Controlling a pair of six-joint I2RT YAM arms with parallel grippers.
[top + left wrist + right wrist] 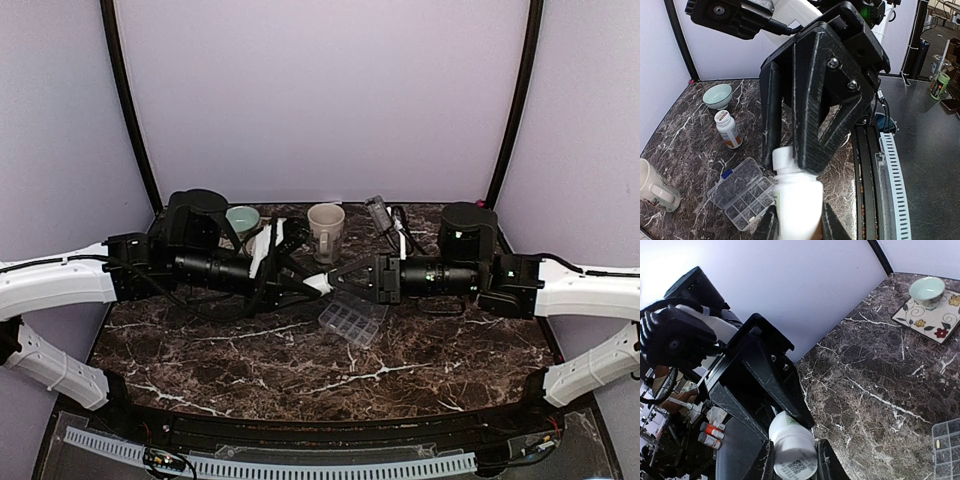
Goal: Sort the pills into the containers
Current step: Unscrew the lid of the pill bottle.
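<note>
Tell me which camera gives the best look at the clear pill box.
The left wrist view: the pill box lies whole and close, with its little compartments easy to tell apart. The top view also shows the whole pill box, but small and far off. The right wrist view catches only a corner of it at the picture's edge.

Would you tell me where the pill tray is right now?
In the top view, the pill tray lies mid-table, slightly right of centre, on the near side of the right gripper, with the mug beyond it.
</note>
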